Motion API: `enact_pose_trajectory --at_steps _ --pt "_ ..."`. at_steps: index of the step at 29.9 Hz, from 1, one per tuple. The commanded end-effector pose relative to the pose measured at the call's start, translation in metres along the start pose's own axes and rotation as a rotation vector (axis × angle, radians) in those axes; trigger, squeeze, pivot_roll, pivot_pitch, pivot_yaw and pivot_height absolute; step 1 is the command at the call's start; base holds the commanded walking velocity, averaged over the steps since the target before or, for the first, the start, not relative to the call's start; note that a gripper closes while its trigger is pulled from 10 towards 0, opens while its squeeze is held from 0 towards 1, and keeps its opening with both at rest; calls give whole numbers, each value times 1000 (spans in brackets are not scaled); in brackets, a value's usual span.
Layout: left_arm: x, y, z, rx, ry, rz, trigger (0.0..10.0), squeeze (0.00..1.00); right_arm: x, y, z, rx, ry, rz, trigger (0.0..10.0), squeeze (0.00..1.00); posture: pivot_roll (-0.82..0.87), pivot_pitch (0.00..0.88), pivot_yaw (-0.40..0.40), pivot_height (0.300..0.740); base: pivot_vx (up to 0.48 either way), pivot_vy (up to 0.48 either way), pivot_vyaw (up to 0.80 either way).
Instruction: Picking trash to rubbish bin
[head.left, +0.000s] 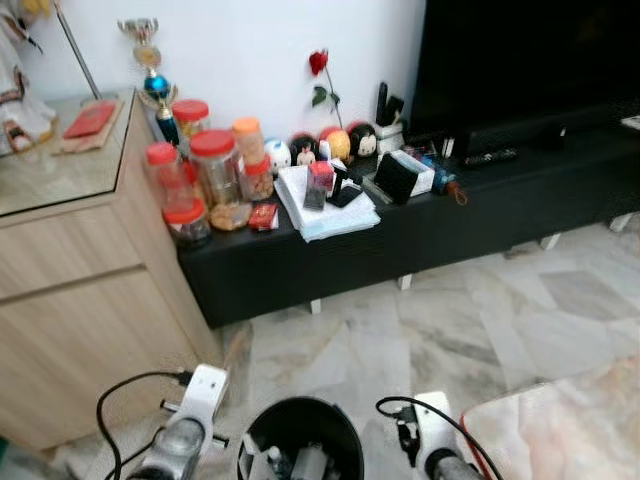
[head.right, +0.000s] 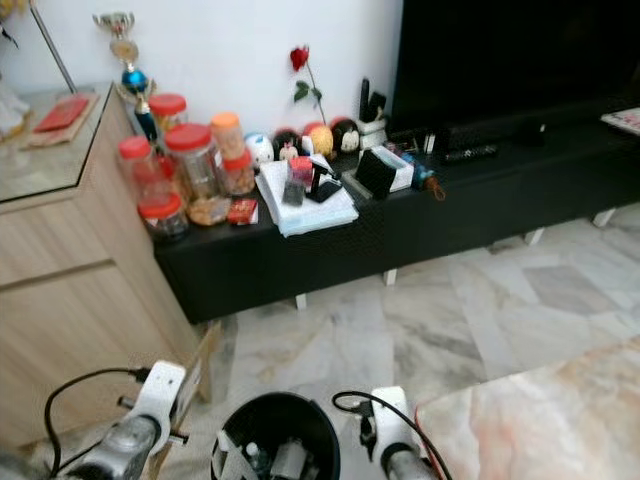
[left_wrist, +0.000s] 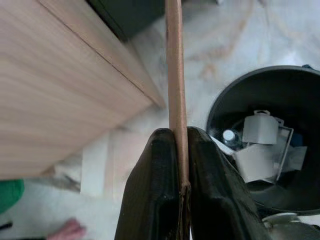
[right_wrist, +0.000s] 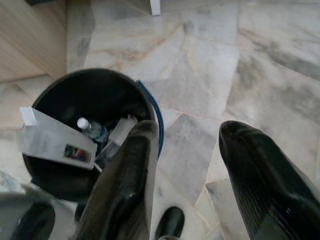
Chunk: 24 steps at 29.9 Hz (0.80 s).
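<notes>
One black rubbish bin (head.left: 300, 435) stands on the marble floor (head.left: 470, 320), low between the robot's two arms, and it is already carrying trash: white cartons (left_wrist: 260, 145) and a clear bottle (left_wrist: 229, 136) lie inside. Beside it, on the robot's left, there's one pale wooden cabinet (head.left: 70, 280), and behind runs one long black TV bench (head.left: 400, 230) with a big dark screen (head.left: 530, 60) above. On the bench I count about six red- and orange-lidded jars (head.left: 215, 170), one stack of white papers (head.left: 325, 205), one trophy (head.left: 150, 65), one red rose (head.left: 318, 62).

Left pincer (left_wrist: 182, 150) now: fingers clamped tight on a thin flat strip of brown cardboard (left_wrist: 175, 75), held edge-on, sitting just beside the bin's rim, next to the cabinet. Right pincer (right_wrist: 192, 150): spread wide, holding nothing, poised over the floor at the bin's other side, its inner finger (right_wrist: 127, 180) near the rim.
</notes>
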<state>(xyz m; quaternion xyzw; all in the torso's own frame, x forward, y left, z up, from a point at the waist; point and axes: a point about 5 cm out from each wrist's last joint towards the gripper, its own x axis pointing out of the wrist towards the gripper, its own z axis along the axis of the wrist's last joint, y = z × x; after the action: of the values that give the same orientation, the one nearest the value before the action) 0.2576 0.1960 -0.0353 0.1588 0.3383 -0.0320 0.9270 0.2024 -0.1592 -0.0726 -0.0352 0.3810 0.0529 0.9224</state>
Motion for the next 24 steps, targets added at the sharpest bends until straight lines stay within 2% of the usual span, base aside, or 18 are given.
enact_pose_trajectory --at_steps 1,3,5,8,10,12,18,20,21,24 --pt "-1 12 -2 6 9 24 10000 0 3 -3 14 -31 -42 3 10000 0 194 8 39 740 0 0 0" --pt "1 8 6 0 -16 -10 10000 0 4 -2 16 -59 -51 15 10000 0 191 9 40 740 0 0 0" --pt "4 -6 22 8 -54 -120 10000 0 4 -1 21 -114 -69 42 10000 0 191 9 39 740 0 0 0" --pt "5 -12 28 29 -73 -157 10000 0 5 0 23 -129 -77 51 10000 0 185 11 37 740 0 0 0" --pt "7 -25 46 46 -122 -222 10000 0 7 -1 33 -139 -112 58 10000 0 178 12 36 740 0 0 0" --pt "7 -26 48 42 -128 -228 10000 0 7 -1 35 -139 -118 60 10000 0 178 12 36 740 0 0 0" --pt "7 -37 64 -2 -172 -310 10000 0 9 2 47 -184 -159 97 10000 0 178 16 31 740 0 0 0" --pt "8 -39 68 -41 -171 -330 10000 0 10 6 55 -225 -186 128 10000 0 169 17 31 740 0 0 0" --pt "8 -39 68 -41 -171 -330 10000 0 10 6 55 -225 -186 128 10000 0 169 17 31 740 0 0 0" --pt "7 -46 74 -109 -172 -390 10000 0 10 10 70 -251 -251 176 10000 0 163 23 26 740 0 0 0"
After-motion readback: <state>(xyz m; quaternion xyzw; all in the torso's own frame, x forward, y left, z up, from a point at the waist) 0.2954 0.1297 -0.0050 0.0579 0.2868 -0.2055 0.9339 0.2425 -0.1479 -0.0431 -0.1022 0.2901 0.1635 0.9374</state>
